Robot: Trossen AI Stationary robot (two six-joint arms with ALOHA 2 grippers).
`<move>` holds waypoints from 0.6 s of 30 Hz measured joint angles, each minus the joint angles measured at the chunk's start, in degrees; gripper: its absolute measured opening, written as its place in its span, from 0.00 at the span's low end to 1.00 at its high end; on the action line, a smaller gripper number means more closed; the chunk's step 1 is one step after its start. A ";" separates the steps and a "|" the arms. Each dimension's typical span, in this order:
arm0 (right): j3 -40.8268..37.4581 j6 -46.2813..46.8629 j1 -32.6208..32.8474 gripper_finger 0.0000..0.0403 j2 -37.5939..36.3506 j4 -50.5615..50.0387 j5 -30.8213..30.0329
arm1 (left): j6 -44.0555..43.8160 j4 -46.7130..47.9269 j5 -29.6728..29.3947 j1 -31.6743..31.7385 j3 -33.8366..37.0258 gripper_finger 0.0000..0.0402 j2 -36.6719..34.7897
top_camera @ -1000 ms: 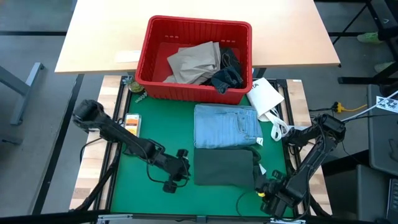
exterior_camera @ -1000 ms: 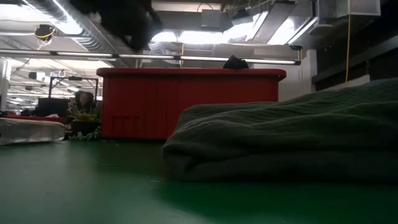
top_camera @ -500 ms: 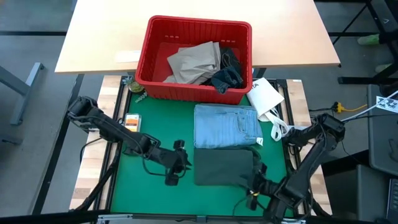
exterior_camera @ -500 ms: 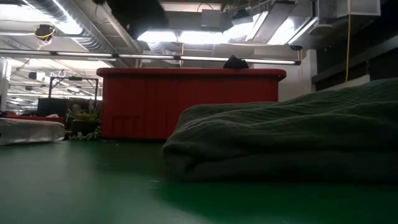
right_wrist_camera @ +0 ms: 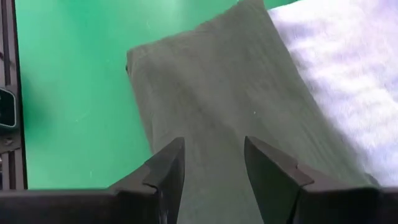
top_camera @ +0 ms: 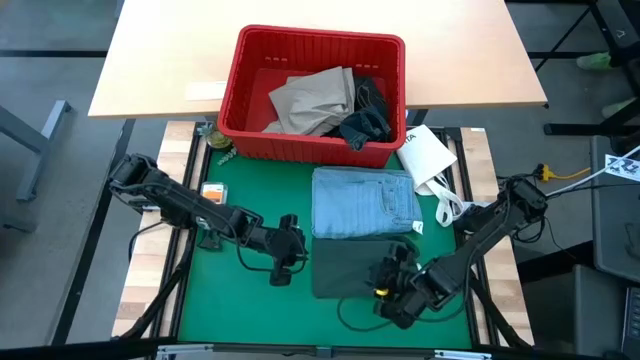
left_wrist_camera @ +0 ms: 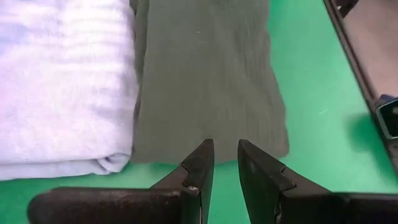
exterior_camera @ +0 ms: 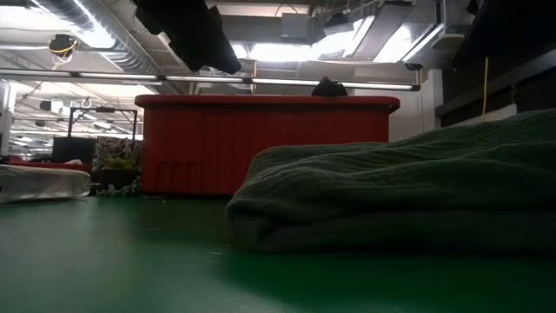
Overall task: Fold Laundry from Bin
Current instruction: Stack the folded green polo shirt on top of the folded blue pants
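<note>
Nearby, white packet beside bin (right corner).

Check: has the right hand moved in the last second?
Yes. In the high view the right hand has swung inward from off the dark green garment's right edge to above it, fingers apart, holding nothing.
</note>
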State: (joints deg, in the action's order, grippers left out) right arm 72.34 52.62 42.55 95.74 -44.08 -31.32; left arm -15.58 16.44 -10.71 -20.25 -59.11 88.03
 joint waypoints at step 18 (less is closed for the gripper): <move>0.00 -11.34 -3.19 0.41 0.03 3.62 -0.38 | 1.16 -0.28 -4.27 0.26 0.00 0.17 0.48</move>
State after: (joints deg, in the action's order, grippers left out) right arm 72.34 41.28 39.35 95.77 -40.46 -31.70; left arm -14.42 16.17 -14.99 -19.99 -59.11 88.51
